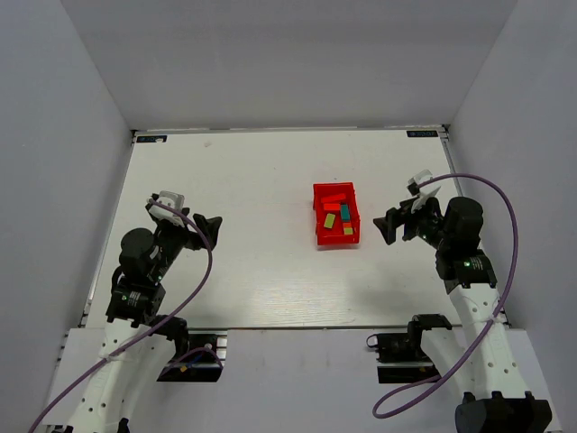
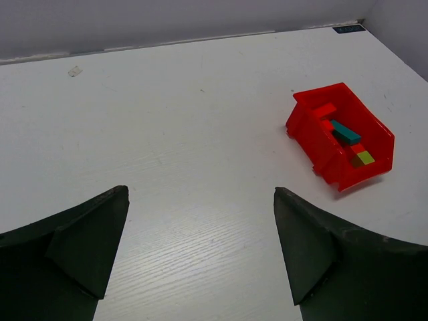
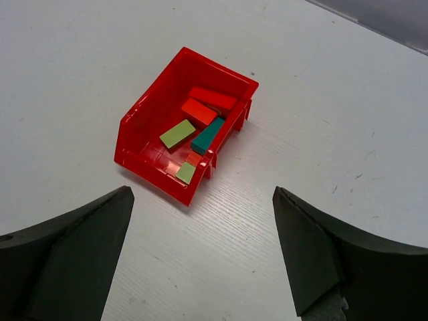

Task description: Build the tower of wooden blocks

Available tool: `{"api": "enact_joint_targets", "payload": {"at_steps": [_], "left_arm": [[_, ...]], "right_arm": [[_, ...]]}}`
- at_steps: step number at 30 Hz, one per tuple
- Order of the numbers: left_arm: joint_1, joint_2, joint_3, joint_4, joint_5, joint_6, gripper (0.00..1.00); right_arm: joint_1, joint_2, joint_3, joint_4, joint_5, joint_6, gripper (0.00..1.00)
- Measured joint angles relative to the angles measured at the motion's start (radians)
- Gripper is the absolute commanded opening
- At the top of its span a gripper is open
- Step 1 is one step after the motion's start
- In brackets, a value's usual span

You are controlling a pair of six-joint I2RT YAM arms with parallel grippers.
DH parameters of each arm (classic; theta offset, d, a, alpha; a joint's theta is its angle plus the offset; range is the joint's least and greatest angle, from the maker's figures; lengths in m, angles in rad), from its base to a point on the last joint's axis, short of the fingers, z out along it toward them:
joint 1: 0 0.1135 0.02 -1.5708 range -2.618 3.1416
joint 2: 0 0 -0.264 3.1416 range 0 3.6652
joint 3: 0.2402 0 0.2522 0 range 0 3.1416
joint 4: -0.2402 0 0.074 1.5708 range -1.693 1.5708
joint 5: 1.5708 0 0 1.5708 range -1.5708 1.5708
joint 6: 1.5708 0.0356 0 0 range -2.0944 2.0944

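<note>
The small painted wood blocks (image 3: 198,127) lie loose together inside a red plastic bin (image 3: 148,100) that stands on the white bench (image 3: 334,134). By the high back wall of the bin lies a red bar (image 3: 212,98) with an orange-red block (image 3: 198,112) touching it, and in the middle a flat lime-green block (image 3: 177,134) and a teal bar (image 3: 208,136) lie side by side. Near the low front lip a small orange cube (image 3: 194,158) and a small lime-green cube (image 3: 186,172) touch each other.

White table (image 1: 243,271), red bin (image 1: 336,238), perhaps tape scrap (image 2: 75,70)

red bin (image 1: 336,239) right of centre | white table (image 1: 234,262) wood-grain | grey walls (image 1: 288,63) on three sides
</note>
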State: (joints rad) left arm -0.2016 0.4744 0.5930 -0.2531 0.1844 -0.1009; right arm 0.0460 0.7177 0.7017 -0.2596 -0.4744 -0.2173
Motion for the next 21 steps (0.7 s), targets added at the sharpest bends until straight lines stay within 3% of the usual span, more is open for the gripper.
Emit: {"api": "enact_joint_targets", "payload": {"at_steps": [12, 15, 16, 18, 19, 21], "left_arm": [[0.000, 0.008, 0.000, 0.000, 0.007, 0.000, 1.00], [0.000, 0.010, 0.000, 0.000, 0.008, 0.000, 0.96], [0.000, 0.011, 0.000, 0.000, 0.010, 0.000, 0.87], [0.000, 0.016, 0.000, 0.001, 0.014, 0.000, 0.73], [0.000, 0.022, 0.000, 0.002, 0.019, 0.002, 0.51], [0.000, 0.043, 0.000, 0.006, 0.034, -0.001, 0.33]], "right_arm": [[0.000, -0.024, -0.021, -0.009, -0.048, -0.074, 0.90], [0.000, -0.030, -0.045, -0.014, -0.063, -0.122, 0.68], [0.000, -0.026, -0.050, -0.023, -0.068, -0.136, 0.50], [0.000, -0.015, -0.059, -0.029, -0.071, -0.157, 0.29], [0.000, -0.012, -0.062, -0.030, -0.071, -0.159, 0.23], [0.001, -0.009, -0.064, -0.028, -0.070, -0.156, 0.20]]}}
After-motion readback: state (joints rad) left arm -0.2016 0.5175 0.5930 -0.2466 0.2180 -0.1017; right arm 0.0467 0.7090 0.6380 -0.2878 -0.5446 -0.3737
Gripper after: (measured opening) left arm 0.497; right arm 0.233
